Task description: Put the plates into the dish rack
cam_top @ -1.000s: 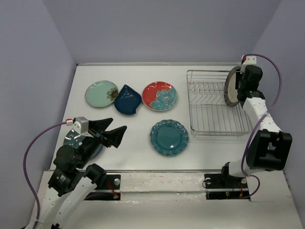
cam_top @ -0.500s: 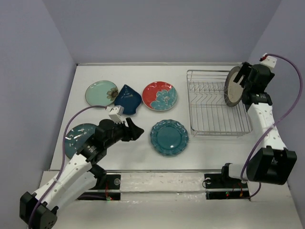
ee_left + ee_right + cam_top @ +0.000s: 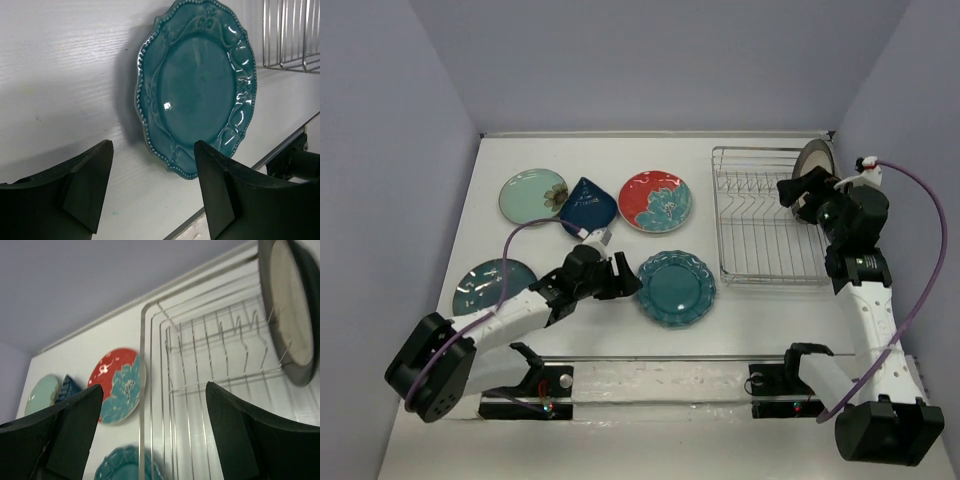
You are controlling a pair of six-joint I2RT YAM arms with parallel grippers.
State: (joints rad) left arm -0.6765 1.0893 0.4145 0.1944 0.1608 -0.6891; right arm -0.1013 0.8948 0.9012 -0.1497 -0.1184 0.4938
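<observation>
The cream plate (image 3: 817, 156) stands on edge at the far right corner of the dish rack (image 3: 760, 225), with the right gripper (image 3: 796, 188) just beside it (empty, fingers parted). The left gripper (image 3: 625, 277), also parted, sits low beside the teal scalloped plate (image 3: 676, 288), which lies flat on the table (image 3: 570, 160).

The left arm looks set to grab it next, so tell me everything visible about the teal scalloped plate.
The teal scalloped plate is glossy and ceramic-looking, with a wavy beaded rim and raised scrollwork around a smooth centre. It lies flat, face up, on the white table, beside the near left corner of the dish rack. The left gripper, open, faces its left edge; I see no contact yet.
</observation>
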